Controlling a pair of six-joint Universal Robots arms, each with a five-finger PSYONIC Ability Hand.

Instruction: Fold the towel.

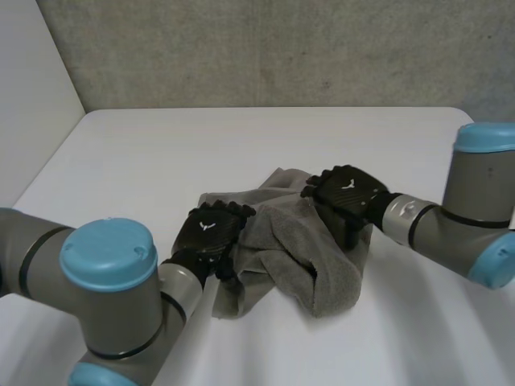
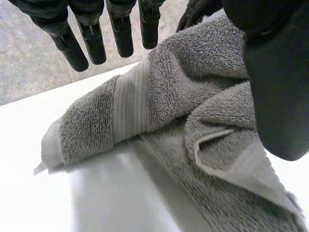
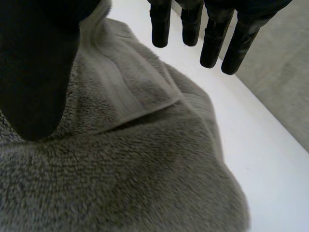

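Observation:
A grey towel (image 1: 322,249) lies crumpled in a loose heap on the middle of the white table (image 1: 161,153). My left hand (image 1: 211,229) hovers over the towel's left edge. In the left wrist view its straight fingers (image 2: 91,43) hang above a banded fold of the towel (image 2: 193,96) and hold nothing. My right hand (image 1: 344,191) is over the towel's far right part. In the right wrist view its fingers (image 3: 212,38) are straight and spread from the thumb, with a hemmed fold of the towel (image 3: 145,169) under the palm and nothing gripped.
A grey wall (image 1: 282,48) rises behind the table's far edge. Bare white tabletop surrounds the towel on all sides. Both arms reach in from the near corners.

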